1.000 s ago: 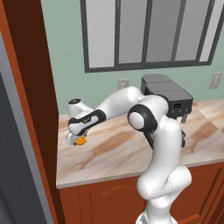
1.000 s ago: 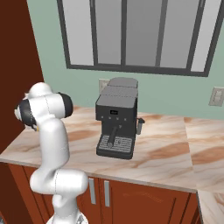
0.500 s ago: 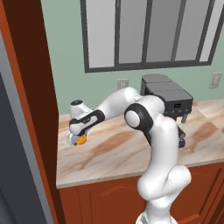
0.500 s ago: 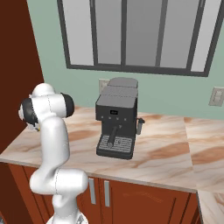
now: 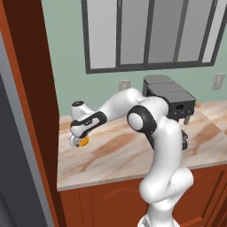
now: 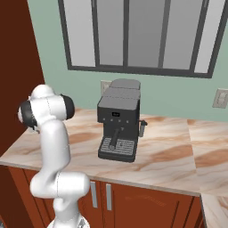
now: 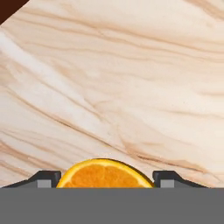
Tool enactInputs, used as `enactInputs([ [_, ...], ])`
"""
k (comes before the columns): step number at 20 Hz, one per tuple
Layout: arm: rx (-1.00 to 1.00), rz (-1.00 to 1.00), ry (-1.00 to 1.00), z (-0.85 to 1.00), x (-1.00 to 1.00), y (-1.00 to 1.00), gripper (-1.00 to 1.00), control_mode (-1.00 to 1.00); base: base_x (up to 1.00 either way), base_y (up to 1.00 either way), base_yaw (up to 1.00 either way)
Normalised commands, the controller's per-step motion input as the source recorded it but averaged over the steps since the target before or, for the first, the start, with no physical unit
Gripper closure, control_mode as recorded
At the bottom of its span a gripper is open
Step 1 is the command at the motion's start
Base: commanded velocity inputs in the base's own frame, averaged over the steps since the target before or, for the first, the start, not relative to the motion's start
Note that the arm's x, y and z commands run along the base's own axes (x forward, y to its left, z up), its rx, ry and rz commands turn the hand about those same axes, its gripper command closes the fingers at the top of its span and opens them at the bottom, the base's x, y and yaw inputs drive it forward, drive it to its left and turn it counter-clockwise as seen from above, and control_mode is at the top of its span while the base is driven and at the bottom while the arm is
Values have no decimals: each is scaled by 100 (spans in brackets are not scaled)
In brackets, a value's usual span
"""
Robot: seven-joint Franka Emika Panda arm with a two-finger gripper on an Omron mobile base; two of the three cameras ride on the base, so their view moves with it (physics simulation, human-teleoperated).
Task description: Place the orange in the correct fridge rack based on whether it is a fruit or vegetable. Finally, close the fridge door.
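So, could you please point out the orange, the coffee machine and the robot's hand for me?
orange (image 7: pixel 105 173): hand view, on its cut face between the fingertips.
coffee machine (image 6: pixel 118 126): right base view, on its dark front panel.
hand (image 5: pixel 76 141): left base view, low over the counter at the orange.

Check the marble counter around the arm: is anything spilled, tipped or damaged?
Nothing stands out. The coffee machine stands upright, and the orange half sits between the pincer fingertips above the clean counter.
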Motion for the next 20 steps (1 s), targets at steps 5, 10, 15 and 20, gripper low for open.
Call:
enactInputs([
  [5, 4, -8, -7, 59, -46, -48, 100, -100, 0, 0, 0],
  [10, 11, -14, -2, 100, -82, -93, 100, -100, 0, 0, 0],
  [15, 17, -16, -1, 100, -94, -97, 100, -100, 0, 0, 0],
  [20, 7, -17, -14, 81, -100, -86, 100, -100, 0, 0, 0],
])
